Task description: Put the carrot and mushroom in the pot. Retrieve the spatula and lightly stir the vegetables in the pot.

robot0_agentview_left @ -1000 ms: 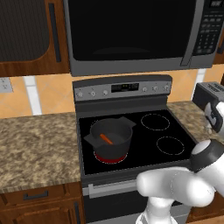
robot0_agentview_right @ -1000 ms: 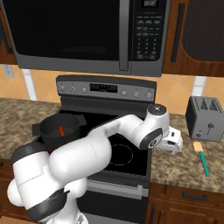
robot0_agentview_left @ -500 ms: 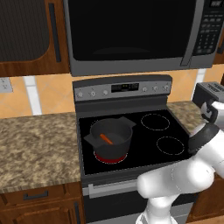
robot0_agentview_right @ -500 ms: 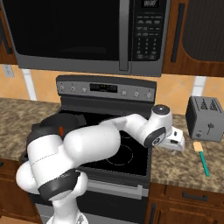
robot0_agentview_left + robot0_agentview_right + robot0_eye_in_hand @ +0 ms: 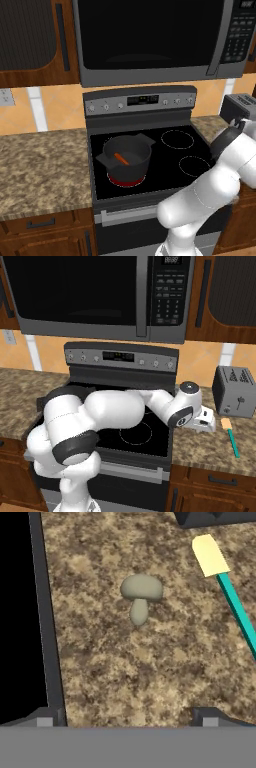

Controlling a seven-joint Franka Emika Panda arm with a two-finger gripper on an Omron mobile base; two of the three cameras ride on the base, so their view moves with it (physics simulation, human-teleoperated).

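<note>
Left base view: round dark grey-black pot [image 5: 126, 156] with two flat side handles sits on the front-left burner of the black glass stovetop [image 5: 150, 160], the burner glowing red under it. Small bright orange carrot stick [image 5: 121, 159] lies inside the pot. White arm rises from lower right and reaches right, over the speckled brown granite counter [image 5: 42, 165] right of the stove. Grey metal toaster [image 5: 239, 107] at the right edge, behind the arm. Black microwave [image 5: 155, 37] above the range.

Right base view: arm stretches across the stove to the right counter; gripper [image 5: 206, 424] hangs low over the granite just right of the stove edge. Slim spatula [image 5: 231, 434] with teal-green handle and pale tan flat end lies flat on the counter right of the gripper, in front of the toaster [image 5: 235, 391], tan end towards it. Pot mostly hidden behind the arm.

Hand view: looking down on granite. Tiny pale cream-beige mushroom [image 5: 140, 596] with rounded cap and short stem lies on the counter, apart from the fingertips [image 5: 46, 717], above the gap between them. Jaws spread wide, released, grasping nothing. Spatula [image 5: 224, 581] lies right of the mushroom, near but not touching, tan end just below the toaster's dark base. Dark stove edge runs down the left.
</note>
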